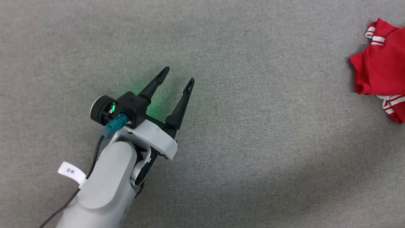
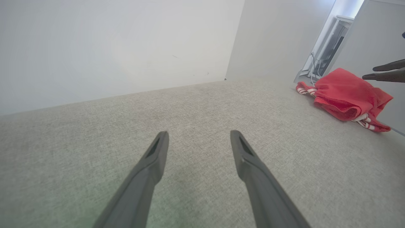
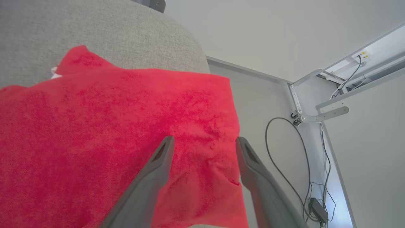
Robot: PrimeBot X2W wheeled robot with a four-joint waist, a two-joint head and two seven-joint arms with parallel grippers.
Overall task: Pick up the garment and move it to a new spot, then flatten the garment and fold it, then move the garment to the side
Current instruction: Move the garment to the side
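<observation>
Your left hand (image 1: 178,75) is hovering over the grey surface (image 1: 253,142), fingers spread wide and gripping nothing. Your right hand (image 3: 205,139) is standing released too, fingers apart over the red shirt (image 3: 110,142); whether they are touching it is unclear. The shirt is lying bunched at the surface's right edge, well apart from your left hand.

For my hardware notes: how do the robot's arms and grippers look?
Left gripper: two long, tapered black fingers with slotted tips, black body, green light. A teal connector and black cable sit by the pale grey forearm, which bears a white tag. Right gripper: matching dark fingers.
</observation>
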